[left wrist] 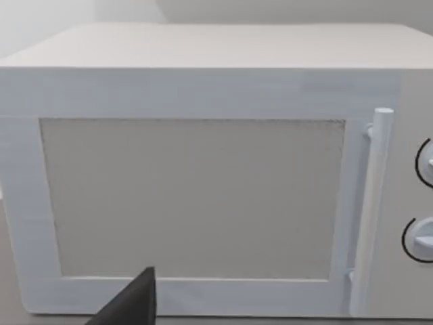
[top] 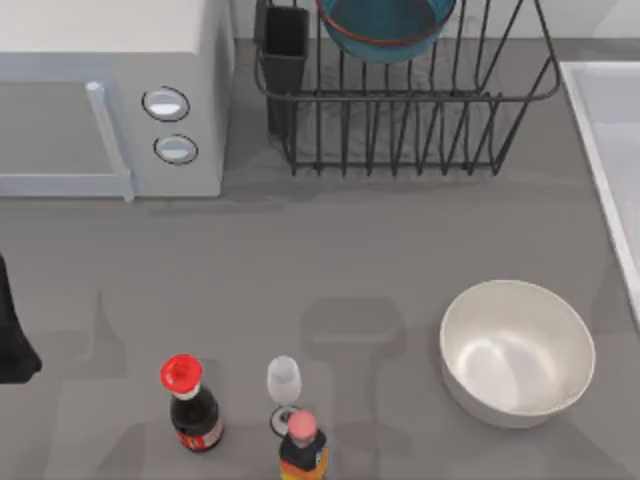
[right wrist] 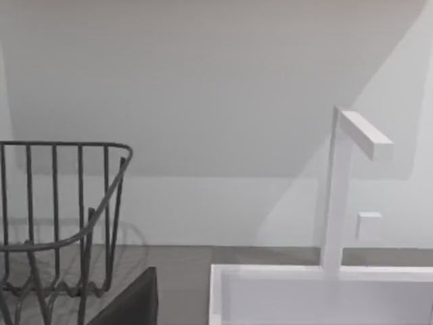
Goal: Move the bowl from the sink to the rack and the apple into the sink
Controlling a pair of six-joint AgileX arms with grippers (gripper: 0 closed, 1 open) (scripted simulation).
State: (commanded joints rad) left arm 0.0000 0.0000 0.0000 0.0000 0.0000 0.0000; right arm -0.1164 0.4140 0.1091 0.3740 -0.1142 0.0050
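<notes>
Left gripper [left wrist: 132, 306] sits at the left edge of the table, looking at the door of the white microwave [top: 105, 95]. It is holding nothing that I can see, and I cannot tell if it is open or closed.

Near the front stand a dark bottle with a red cap [top: 190, 405], a little wine glass [top: 284, 385] and an orange bottle [top: 302, 450], close together.

Far back in the middle is the black rack [top: 400, 120]. The blue bowl [top: 385, 25] with the red rim is already up in it, leaning between the bars. So that job looks done.

A bigger white bowl [top: 517, 350] sits near the right side, and the sink [top: 600, 130] runs along the right edge, with its white tap [right wrist: 338, 196] behind it.

Right gripper [right wrist: 132, 305] is on the right, facing the sink and the end of the rack. I cannot tell if it is open or closed either.

I think the apple is the job that is left. An apple is small, light, hard and smooth, so it can roll or slip. It is best to pinch it across its fat middle, gently but snug, then put it down low in the sink so it does not bounce.
</notes>
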